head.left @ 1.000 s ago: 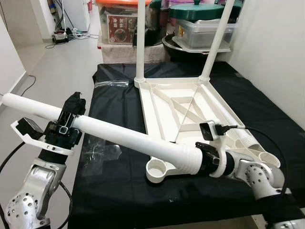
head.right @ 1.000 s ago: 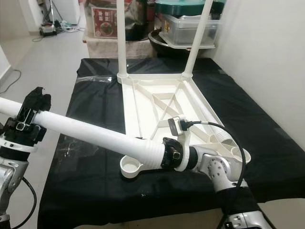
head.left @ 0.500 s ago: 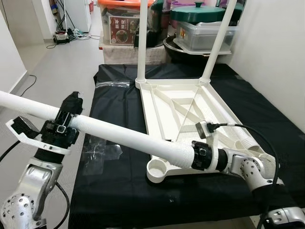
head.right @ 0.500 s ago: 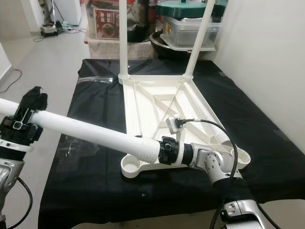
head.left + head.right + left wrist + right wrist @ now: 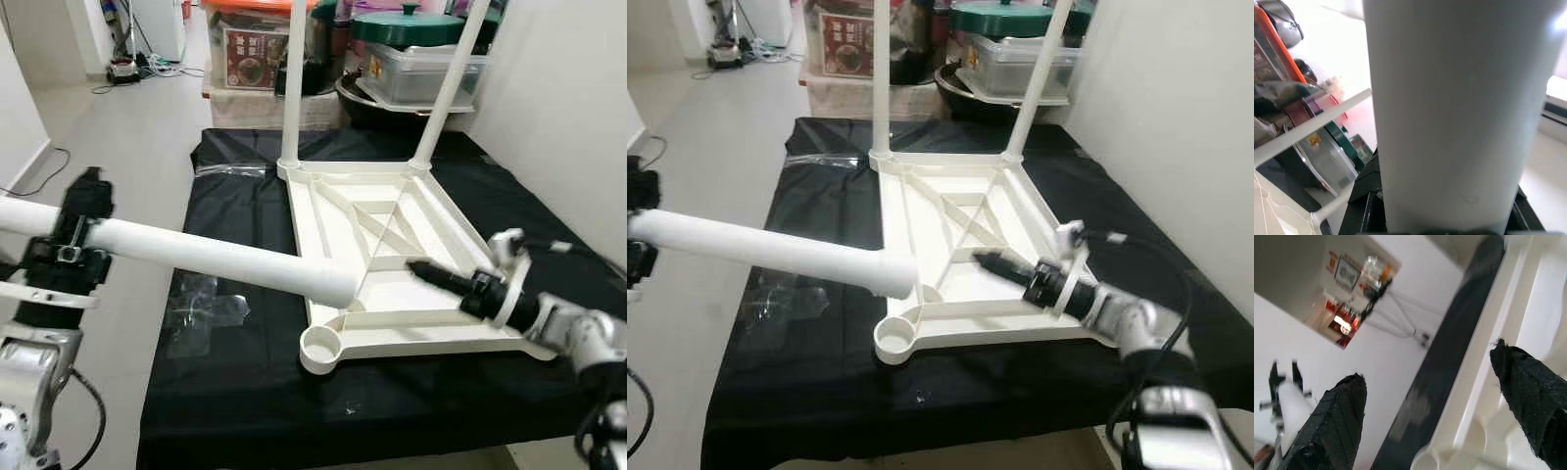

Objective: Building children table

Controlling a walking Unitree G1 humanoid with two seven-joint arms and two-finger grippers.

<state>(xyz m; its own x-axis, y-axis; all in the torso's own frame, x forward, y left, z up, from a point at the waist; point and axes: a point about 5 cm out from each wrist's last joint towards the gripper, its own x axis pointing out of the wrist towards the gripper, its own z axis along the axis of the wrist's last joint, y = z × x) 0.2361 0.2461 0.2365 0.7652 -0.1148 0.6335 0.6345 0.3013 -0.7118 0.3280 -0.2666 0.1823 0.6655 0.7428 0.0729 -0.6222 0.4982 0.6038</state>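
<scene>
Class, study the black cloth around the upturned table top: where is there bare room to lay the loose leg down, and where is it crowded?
Bare black cloth runs along the near edge, below the empty corner socket, and on the strip right of the table top. Left of the top lies clear plastic wrap. The far end is crowded by two fitted legs and storage bins.

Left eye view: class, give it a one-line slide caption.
Left gripper holds a white table leg over the upturned tabletop; right gripper open beside it.

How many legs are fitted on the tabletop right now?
2: one upright at the far left corner, one at the far right corner. A third leg is held in the left end effector, unfitted.
</scene>
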